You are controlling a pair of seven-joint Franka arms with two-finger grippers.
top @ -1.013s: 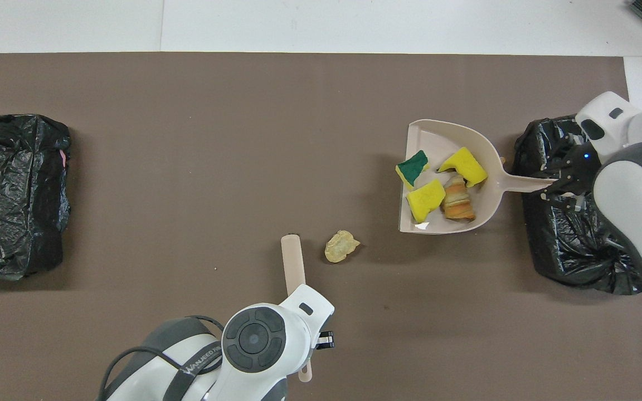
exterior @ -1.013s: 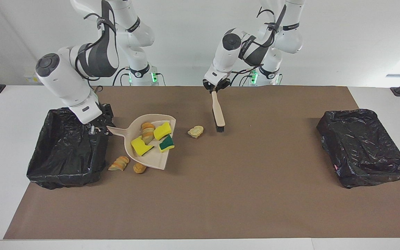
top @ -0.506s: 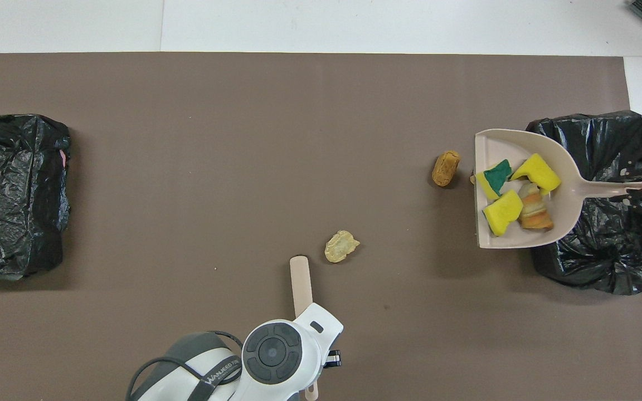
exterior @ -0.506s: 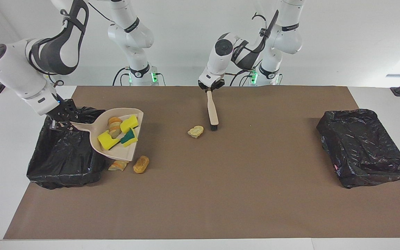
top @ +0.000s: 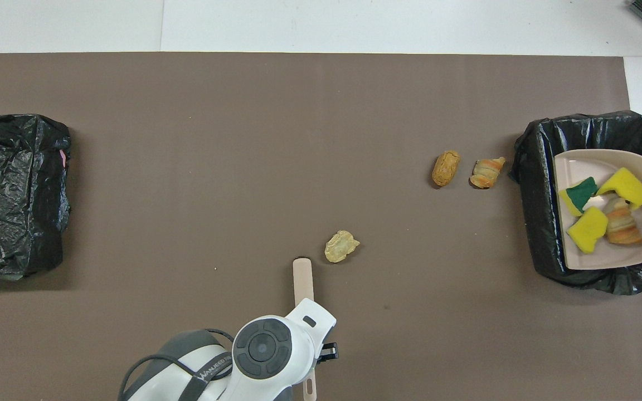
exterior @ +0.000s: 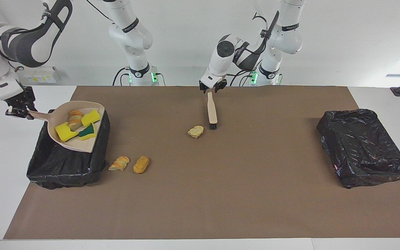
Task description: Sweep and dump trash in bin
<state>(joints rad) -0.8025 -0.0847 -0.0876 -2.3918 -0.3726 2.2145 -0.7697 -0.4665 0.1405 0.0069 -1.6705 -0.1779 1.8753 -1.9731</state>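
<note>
My right gripper [exterior: 19, 109] is shut on the handle of the beige dustpan [exterior: 78, 147], held level over the black-lined bin [exterior: 64, 166] at the right arm's end. The pan [top: 616, 259] carries two yellow sponge pieces [top: 583, 236], a green-backed one [top: 577, 195] and a striped bread-like chunk [top: 622, 225]. On the mat beside the bin lie a striped chunk [exterior: 119, 163] and an orange chunk [exterior: 141, 164]. A tan chunk [exterior: 195, 131] lies mid-mat. My left gripper [exterior: 211, 88] is opening to let go of the brush [exterior: 212, 113], whose bristles are down beside the tan chunk.
A second black-lined bin [exterior: 363, 149] stands at the left arm's end of the table and also shows in the overhead view [top: 14, 195]. The brown mat [exterior: 221, 194] covers most of the white table.
My right gripper has lifted the dustpan off the mat and carried it over the bin, uncovering the striped and orange chunks. The brush has drawn slightly toward the robots.
</note>
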